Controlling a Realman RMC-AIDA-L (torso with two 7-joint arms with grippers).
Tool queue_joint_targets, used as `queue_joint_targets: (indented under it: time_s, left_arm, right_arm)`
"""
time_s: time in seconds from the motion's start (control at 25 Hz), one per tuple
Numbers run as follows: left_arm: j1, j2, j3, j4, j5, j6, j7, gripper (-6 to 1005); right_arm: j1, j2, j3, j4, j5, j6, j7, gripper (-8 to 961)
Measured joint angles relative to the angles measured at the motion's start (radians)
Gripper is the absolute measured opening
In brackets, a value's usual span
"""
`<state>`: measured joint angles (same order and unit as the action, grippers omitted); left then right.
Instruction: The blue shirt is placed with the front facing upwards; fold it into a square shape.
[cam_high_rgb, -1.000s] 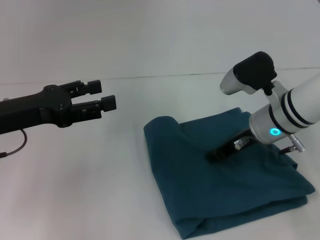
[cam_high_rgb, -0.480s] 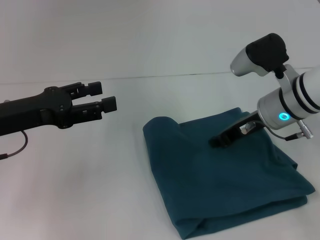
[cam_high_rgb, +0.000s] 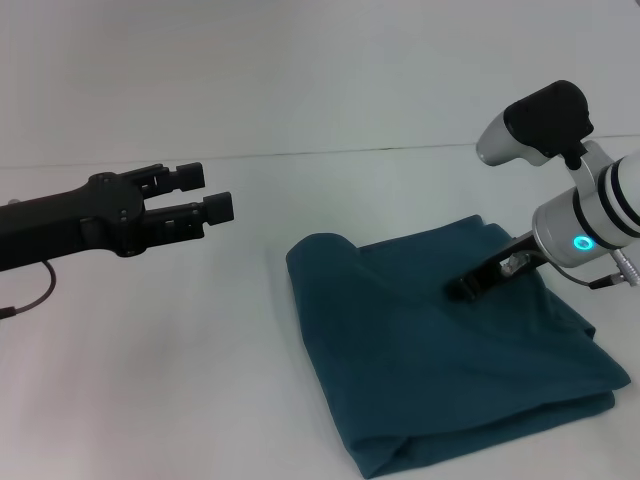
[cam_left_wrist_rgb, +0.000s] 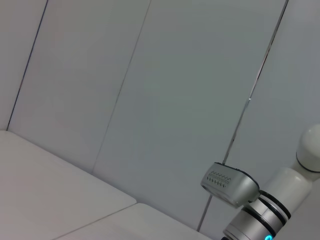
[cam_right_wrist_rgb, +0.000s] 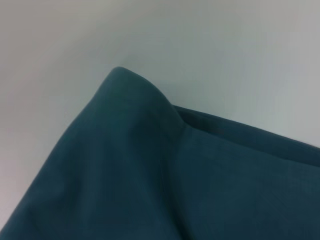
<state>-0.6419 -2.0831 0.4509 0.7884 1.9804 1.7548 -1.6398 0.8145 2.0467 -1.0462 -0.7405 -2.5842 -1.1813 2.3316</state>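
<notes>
Lying folded, the blue shirt (cam_high_rgb: 450, 370) sits under the right pincer (cam_high_rgb: 470, 290).

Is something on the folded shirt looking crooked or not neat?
Mostly neat: the blue shirt lies folded in a rough square. Its far left corner bulges up in a rounded hump, and layer edges show along the near side. The right gripper is over it; the left gripper hangs apart.
</notes>
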Motion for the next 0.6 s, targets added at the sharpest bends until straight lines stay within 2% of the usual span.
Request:
queue_joint_targets:
  time_s: [0.6]
  left_arm:
    - [-0.001, 0.000, -0.001, -0.001, 0.000, 0.000, 0.002, 822]
  right_arm:
    - [-0.003, -0.029, -0.001, 0.065, -0.019, 0.070, 0.009, 40]
